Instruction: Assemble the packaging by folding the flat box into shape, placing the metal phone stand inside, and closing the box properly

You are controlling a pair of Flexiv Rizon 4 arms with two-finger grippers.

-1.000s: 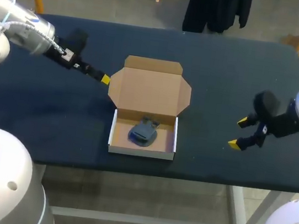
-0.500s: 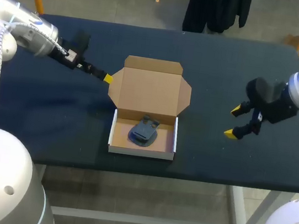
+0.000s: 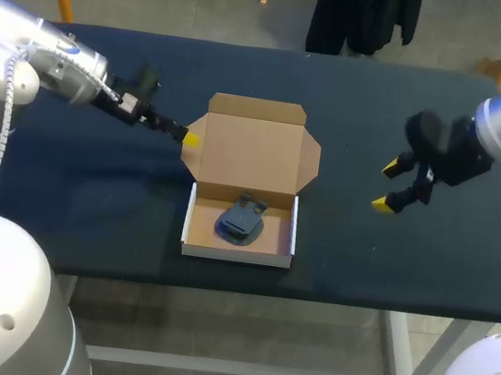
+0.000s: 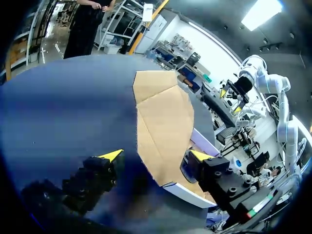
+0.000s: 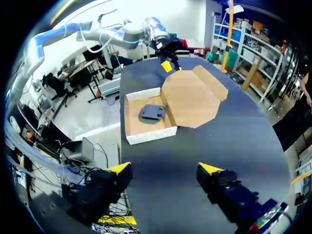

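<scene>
The left gripper (image 4: pixel 156 157) is spread wide, its fingers straddling the side edge of the cardboard box's (image 3: pixel 236 255) laid-back lid (image 3: pixel 251 150). Whether either finger touches the card is unclear, and the head view shows only one yellow tip. The metal phone stand (image 3: pixel 240 219) lies inside the box, half hidden behind a finger in the left wrist view. The right gripper (image 3: pixel 386 185) hangs open and empty over the dark table (image 3: pixel 91 193), well right of the box.
</scene>
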